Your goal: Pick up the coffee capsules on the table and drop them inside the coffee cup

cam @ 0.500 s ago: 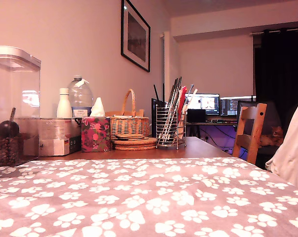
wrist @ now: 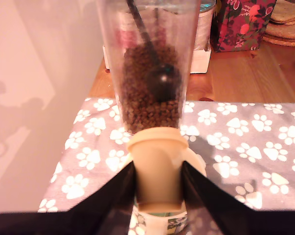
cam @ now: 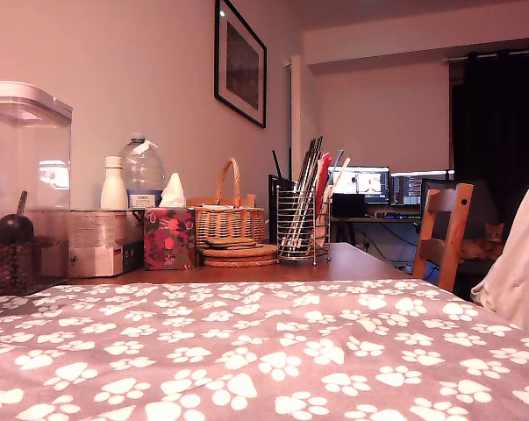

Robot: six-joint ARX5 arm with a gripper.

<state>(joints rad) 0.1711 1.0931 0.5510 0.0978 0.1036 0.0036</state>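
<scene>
Gripper [wrist: 157, 169] showed only in the wrist view. Its two black fingers [wrist: 115, 200] were pressed against opposite sides of the coffee cup [wrist: 157, 171], so it was clenched on the cup. The cup was pale yellow-tan and sat between the fingers, its wider lidded end poking out past the fingertips and its narrower end back toward the wrist. A small white-and-green printed thing [wrist: 174, 224] sat under the cup's near end, too cut off to identify. A pale rounded shape [wrist: 196, 164] was just behind the cup, unclear what.

Directly ahead of the fingertips and very close to the cup's lidded end was a clear canister [wrist: 147, 58]. It was part full of brown pellets, with a black scoop [wrist: 163, 82] stuck in them. Under the gripper and cup was a grey paw-print cloth [wrist: 245, 142]. Beyond the cloth's edge was the bare wooden table [wrist: 245, 78]. Farther out from the gripper were a white box [wrist: 201, 61], a floral tissue box [wrist: 240, 24] and stacked wicker coasters [wrist: 286, 19].

In the exterior view the cloth [cam: 264, 351] filled the foreground and the canister [cam: 25, 175] was at the exterior view's left. The tissue box [cam: 168, 239], a wicker basket [cam: 230, 219] and a wire utensil holder [cam: 301, 226] stood in a row behind it on the table.
</scene>
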